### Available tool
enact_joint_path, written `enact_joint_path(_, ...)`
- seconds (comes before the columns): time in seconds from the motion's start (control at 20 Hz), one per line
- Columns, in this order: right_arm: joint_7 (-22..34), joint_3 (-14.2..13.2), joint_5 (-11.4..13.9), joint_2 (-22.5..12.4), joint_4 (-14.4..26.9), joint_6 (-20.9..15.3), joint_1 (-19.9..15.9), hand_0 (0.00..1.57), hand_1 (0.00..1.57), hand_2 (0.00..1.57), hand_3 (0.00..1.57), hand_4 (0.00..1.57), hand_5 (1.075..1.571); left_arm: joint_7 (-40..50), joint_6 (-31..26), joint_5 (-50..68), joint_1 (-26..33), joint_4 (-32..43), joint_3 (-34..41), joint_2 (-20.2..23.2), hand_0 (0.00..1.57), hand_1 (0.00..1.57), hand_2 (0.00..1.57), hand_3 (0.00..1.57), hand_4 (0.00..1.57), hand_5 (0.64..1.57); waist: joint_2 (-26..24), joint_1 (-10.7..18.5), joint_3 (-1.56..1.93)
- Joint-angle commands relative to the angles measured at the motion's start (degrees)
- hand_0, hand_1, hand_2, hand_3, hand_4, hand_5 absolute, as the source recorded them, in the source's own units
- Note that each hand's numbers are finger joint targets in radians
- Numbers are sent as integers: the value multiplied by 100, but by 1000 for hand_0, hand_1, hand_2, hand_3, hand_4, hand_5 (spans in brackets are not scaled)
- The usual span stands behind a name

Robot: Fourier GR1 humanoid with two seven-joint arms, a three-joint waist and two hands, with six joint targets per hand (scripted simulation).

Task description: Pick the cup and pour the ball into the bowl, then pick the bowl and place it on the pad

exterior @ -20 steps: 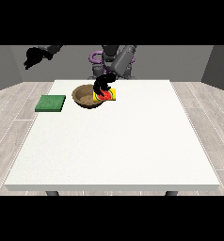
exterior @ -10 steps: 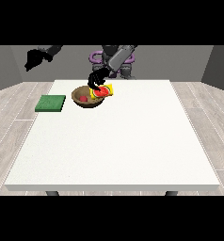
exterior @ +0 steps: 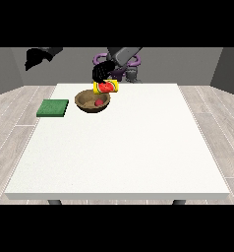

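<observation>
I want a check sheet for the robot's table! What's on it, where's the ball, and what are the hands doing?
Surface: white table, mostly bare, things grouped at the robot's end.
Job's things: yellow cup with a red picture on its outside, tipped on its side above the brown bowl; red ball lies inside the bowl; green pad lies flat beside the bowl, apart from it, nothing on it.
Clutter: nothing seen.
Hands: hand at the view's right holds the cup over the bowl; hand at the view's left is raised off the table, holding nothing.
Cables: nothing seen.
Surroundings: grey wood-plank floor, grey walls.
</observation>
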Motion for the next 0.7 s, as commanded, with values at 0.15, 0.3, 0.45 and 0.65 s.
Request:
enact_joint_path(0.15,-54,-146,44,-157,211,-56,545,0,0,365,635,562,1564,-918,310,1221,-72,-847,1160,573,1451,1451,1571,1571,1335,1389,-456,641,-4)
enact_joint_path(0.3,-133,-147,138,-75,164,-315,623,0,0,464,630,570,1564,-1094,542,1856,-10,-1111,1787,896,1522,1522,1571,1571,1190,1484,-468,841,-10)
enact_joint_path(0.45,-27,-157,84,-27,41,-330,771,0,0,478,638,564,1566,-1876,1009,2674,653,-1359,2329,1333,1547,1547,1571,1571,1198,1482,-391,940,-20)
enact_joint_path(0.65,-42,55,118,405,-305,-546,616,0,0,507,723,589,1569,-2668,775,3721,1012,-1547,2937,1400,1503,1503,1571,1571,1389,1397,-132,903,-18)
